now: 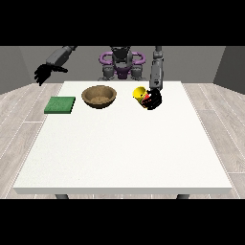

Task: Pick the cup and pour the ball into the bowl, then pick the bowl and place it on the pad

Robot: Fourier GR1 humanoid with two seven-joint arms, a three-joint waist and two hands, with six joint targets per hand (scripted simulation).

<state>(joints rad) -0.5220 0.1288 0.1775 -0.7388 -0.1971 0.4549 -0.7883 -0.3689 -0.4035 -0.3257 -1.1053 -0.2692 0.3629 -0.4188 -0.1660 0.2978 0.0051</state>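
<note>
I see the hand at the view's right wrapped around the yellow cup; the bowl lies beside it toward the view's left, the green pad beyond. Farther back, the hand at the view's left hangs relaxed, holding nothing

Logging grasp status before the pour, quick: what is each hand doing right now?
Hand at the view's right: closed on the yellow cup.
Hand at the view's left: raised beside the table, fingers relaxed, holding nothing.
</note>
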